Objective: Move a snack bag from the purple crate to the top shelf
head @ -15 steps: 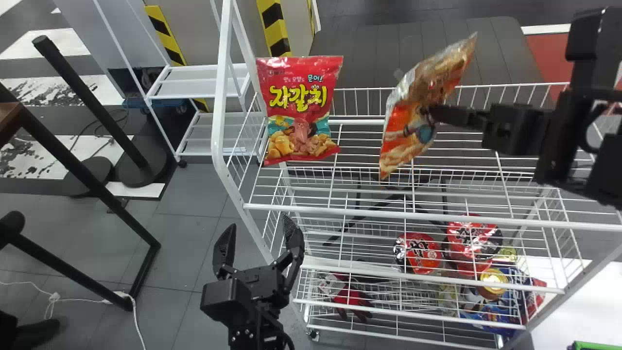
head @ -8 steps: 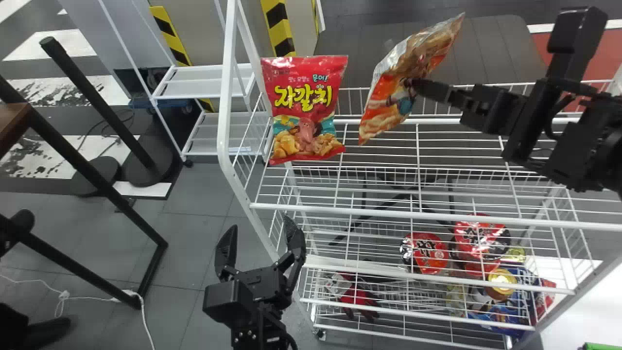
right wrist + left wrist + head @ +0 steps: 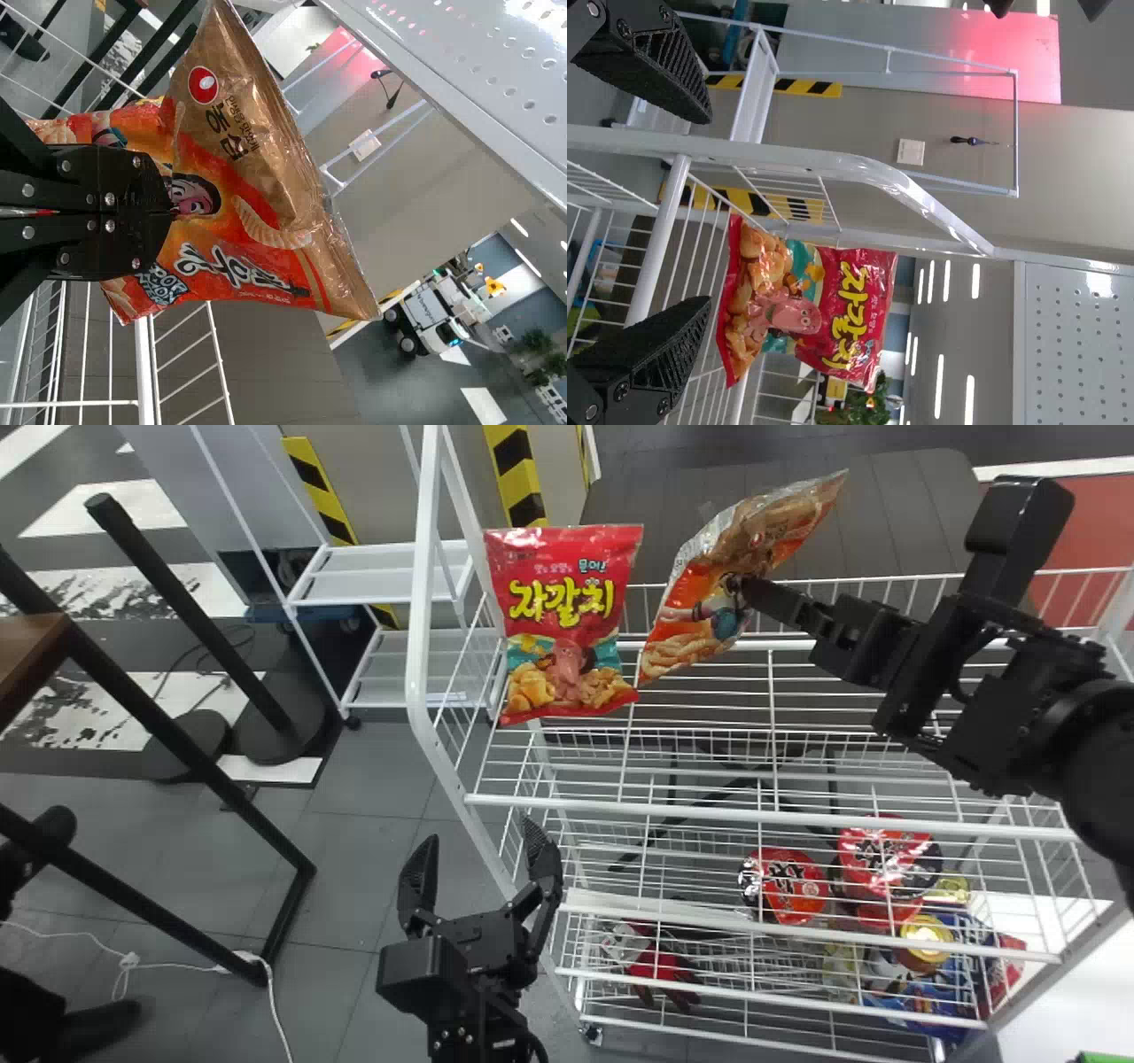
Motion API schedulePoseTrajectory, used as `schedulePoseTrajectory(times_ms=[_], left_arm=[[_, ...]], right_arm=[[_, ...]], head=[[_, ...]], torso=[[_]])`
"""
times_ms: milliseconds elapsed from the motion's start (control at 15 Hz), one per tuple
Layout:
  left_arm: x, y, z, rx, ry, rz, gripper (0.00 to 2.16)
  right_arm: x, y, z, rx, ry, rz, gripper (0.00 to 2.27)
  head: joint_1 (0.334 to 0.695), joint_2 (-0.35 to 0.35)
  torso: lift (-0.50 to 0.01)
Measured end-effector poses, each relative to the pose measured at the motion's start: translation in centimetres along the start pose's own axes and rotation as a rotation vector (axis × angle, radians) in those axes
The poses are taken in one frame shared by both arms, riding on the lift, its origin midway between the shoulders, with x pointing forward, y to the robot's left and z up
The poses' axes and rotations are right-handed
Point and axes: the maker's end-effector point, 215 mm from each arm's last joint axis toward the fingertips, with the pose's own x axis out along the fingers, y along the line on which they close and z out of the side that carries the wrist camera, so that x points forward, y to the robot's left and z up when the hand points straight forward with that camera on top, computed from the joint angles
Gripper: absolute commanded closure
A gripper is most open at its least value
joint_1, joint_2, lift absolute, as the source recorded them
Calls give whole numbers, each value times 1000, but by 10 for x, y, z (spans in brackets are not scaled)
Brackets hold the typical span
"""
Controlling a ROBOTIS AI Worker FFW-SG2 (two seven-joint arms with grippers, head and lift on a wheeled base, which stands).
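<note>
A crinkled orange-and-brown foil snack bag [image 3: 678, 633] is held firmly in the black two-fingered right gripper [image 3: 742, 586], whose flat fingers are closed on it partway along its height. The bag is tilted, with its brown and silvery top end carried up and to the right of the fingertips and its orange lower end pointed down and to the left of them. It is held over the top shelf [image 3: 771, 815] of a white wire rack [image 3: 421, 602]; how much space is left between the bag and the wires cannot be judged well from above. To the left of the right gripper, a red foil snack bag with yellow lettering and a teal band [image 3: 571, 624] is stood upright at the left end of the same shelf, near the held bag. Well below the right gripper, two round red packages [image 3: 788, 886] are seen through the wires, side by side on a lower level, and a red and black glove [image 3: 660, 965] is placed lower and farther left. The black left gripper [image 3: 483, 846] is parked below the red bag, by the rack's left end, with its two fingers spread wide and nothing gripped between them.
</note>
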Motion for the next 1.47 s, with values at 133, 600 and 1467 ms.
schedulePoseTrajectory(times_ms=[133, 600, 1467], left_arm=[[0, 1, 1, -1, -6, 0, 93], [-1, 0, 3, -2, -16, -16, 93], [-1, 3, 2, 0, -19, -17, 97]], right_arm=[[5, 0, 1, -18, -25, -23, 2088], [13, -2, -7, -29, -72, -137, 2088], [20, -1, -13, -4, -133, -371, 2088]], head=[[695, 256], [695, 258], [695, 270]], torso=[[0], [0], [0]])
